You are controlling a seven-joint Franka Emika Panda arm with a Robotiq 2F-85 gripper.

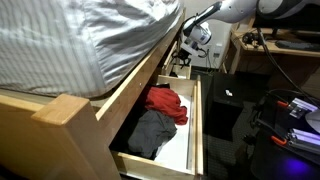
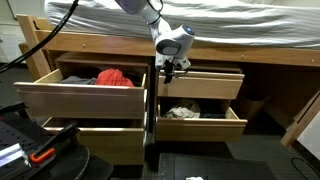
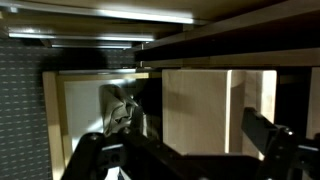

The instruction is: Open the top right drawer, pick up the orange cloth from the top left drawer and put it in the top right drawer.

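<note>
The orange-red cloth lies in the open top left drawer; it also shows in an exterior view, next to a dark grey cloth. The top right drawer is pulled out only a little. My gripper hangs at that drawer's left end, just under the bed rail, and also shows in an exterior view. In the wrist view my gripper is open, its fingers wide apart with a pale wooden panel between them. It holds nothing.
The bottom right drawer is open with a pale crumpled cloth in it, also seen in the wrist view. The bottom left drawer is out too. A striped mattress overhangs the frame. Dark equipment stands on the floor.
</note>
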